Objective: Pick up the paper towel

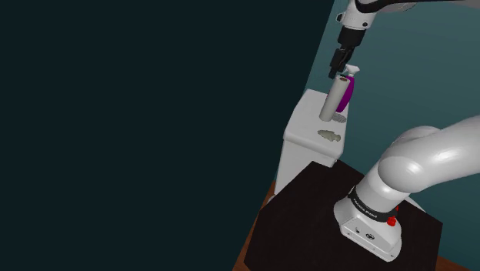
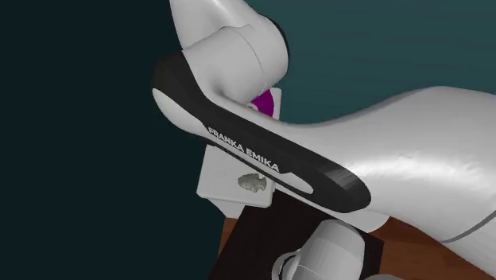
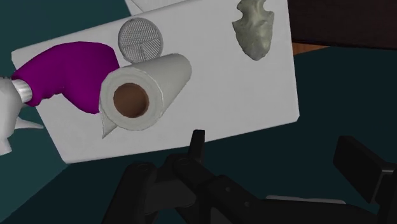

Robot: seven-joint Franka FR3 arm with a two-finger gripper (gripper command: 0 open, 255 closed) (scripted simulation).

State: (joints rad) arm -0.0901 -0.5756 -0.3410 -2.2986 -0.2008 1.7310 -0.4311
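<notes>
Atop white cabinet (image 1: 311, 127) (image 3: 210, 108): paper towel (image 1: 335, 100) (image 3: 143, 95) roll, upright, just beside purple spray bottle (image 1: 348, 92) (image 3: 67, 76); grey disc (image 3: 141, 38) and grey lumpy object (image 1: 328, 136) (image 3: 256, 28) on same top. Above roll: black gripper (image 1: 338, 71) (image 3: 273, 143), fingers spread well apart, clasping nothing.

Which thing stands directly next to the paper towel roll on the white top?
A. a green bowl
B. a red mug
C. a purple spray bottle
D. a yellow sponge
C: the purple spray bottle stands close beside the paper towel roll on the white top.
</notes>
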